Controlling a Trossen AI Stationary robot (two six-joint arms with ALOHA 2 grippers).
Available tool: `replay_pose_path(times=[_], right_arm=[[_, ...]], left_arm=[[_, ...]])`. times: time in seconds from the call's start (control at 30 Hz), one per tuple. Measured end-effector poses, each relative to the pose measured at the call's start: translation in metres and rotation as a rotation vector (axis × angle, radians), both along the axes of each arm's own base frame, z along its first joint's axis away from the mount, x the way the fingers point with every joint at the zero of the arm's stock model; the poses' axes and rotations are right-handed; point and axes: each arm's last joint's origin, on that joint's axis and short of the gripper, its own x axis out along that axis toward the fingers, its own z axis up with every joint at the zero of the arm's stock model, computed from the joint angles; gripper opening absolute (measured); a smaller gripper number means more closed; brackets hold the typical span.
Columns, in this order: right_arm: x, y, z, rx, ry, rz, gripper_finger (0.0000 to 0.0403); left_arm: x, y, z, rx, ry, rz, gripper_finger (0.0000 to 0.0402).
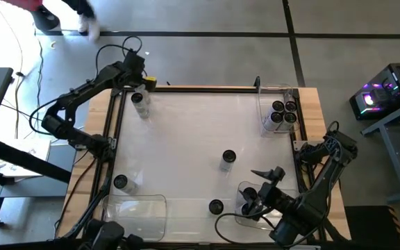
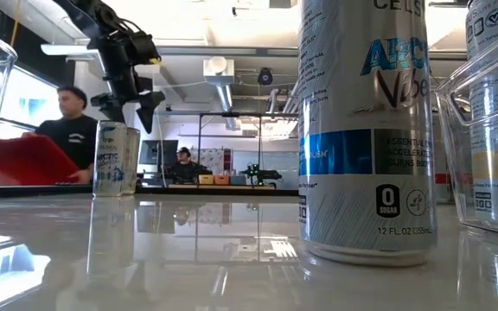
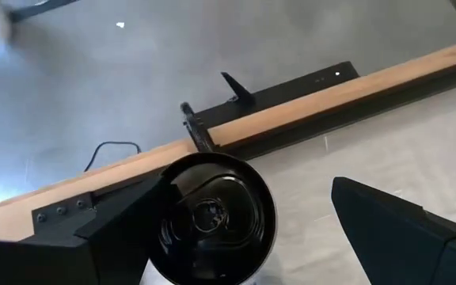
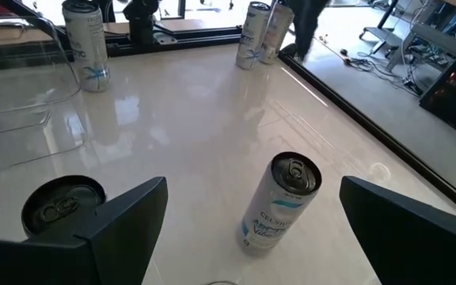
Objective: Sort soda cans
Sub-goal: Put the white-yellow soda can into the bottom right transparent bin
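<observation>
Silver soda cans with dark tops stand upright on the white table. Two stand together (image 1: 140, 103) at the far left corner. My left gripper (image 1: 137, 82) hangs open just above them, slanting down; in its wrist view one can's top (image 3: 212, 218) lies between the spread fingers, untouched. Single cans stand mid-table (image 1: 228, 159), at the near edge (image 1: 216, 206) and at the left (image 1: 120, 182). My right gripper (image 1: 266, 173) waits open at the near right, facing the mid-table can (image 4: 283, 202).
A clear bin (image 1: 264, 104) at the far right holds several cans. Another clear bin (image 1: 240, 208) under my right arm holds cans. A third bin (image 1: 134, 212) sits near left. A black frame (image 1: 207, 87) edges the table. People show beyond the far edge.
</observation>
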Motion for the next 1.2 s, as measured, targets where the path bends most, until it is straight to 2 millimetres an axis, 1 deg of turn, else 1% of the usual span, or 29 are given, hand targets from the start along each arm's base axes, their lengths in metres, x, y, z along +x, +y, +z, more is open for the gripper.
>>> replay_pose_path(times=[0.17, 0.37, 0.5, 0.6, 0.7, 0.83, 1.0, 1.1, 1.2], right_arm=[[0.000, 0.000, 0.000, 0.002, 0.002, 0.000, 0.0371], [0.000, 0.000, 0.000, 0.002, 0.003, 0.000, 0.0371], [0.000, 0.000, 0.000, 0.002, 0.002, 0.000, 0.0371], [0.000, 0.000, 0.000, 0.003, 0.002, 0.000, 0.0371], [0.000, 0.000, 0.000, 0.006, -0.001, 0.000, 0.0371], [0.001, 0.001, 0.000, 0.012, -0.005, 0.000, 0.0371], [0.001, 0.001, 0.000, 0.011, -0.005, 0.000, 0.0371], [0.001, 0.001, 0.000, 0.011, -0.005, 0.000, 0.0371], [0.001, 0.001, 0.000, 0.011, -0.005, 0.000, 0.0371]], left_arm=[[-0.002, -0.007, 0.005, -0.005, -0.017, -0.010, 0.0352], [-0.003, -0.022, 0.022, 0.049, -0.060, -0.036, 0.0352], [-0.009, -0.023, 0.026, 0.087, -0.018, 0.006, 0.0352], [-0.013, -0.017, 0.021, 0.060, 0.008, 0.026, 0.0352], [-0.012, -0.010, 0.009, 0.018, 0.008, 0.032, 0.0352], [-0.009, -0.001, -0.005, -0.030, 0.033, 0.038, 0.0352], [-0.005, 0.006, -0.014, -0.041, 0.037, 0.040, 0.0347], [-0.004, 0.007, -0.015, -0.042, 0.031, 0.050, 0.0330], [-0.004, 0.007, -0.015, -0.041, 0.034, 0.052, 0.0298]])
